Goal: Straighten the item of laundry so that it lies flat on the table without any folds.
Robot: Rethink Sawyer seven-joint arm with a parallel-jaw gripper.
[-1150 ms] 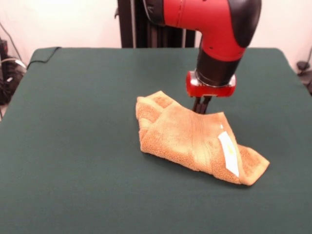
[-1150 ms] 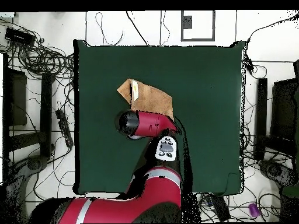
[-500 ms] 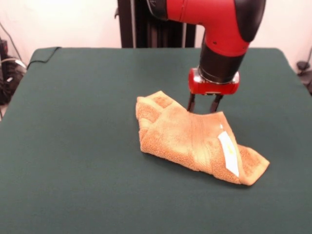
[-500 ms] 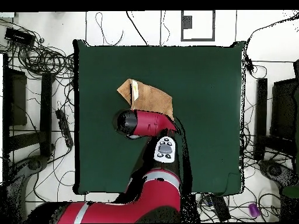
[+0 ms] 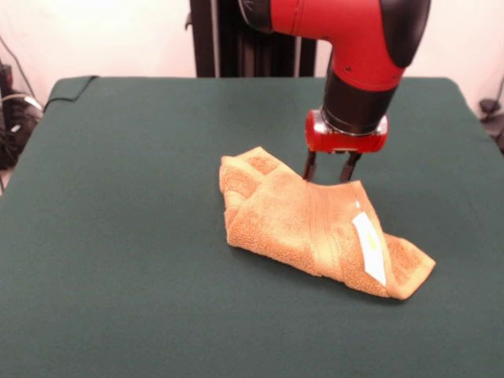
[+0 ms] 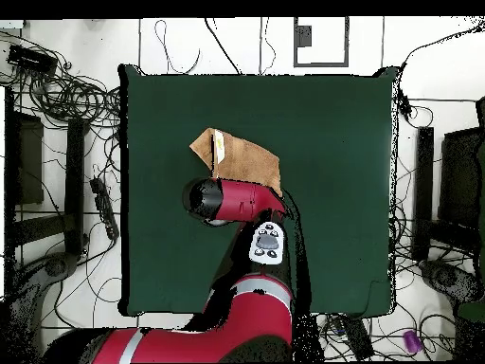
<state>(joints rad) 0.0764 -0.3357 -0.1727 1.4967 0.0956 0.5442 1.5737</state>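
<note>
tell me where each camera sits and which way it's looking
Front view: sits across the table, looks slantwise down at the folded towel; shows the red arm's wrist and the open gripper at the towel's far edge.
Overhead view: sits above, looks straight down; shows the whole arm reaching from the bottom.
Both share the towel, table and arm.
</note>
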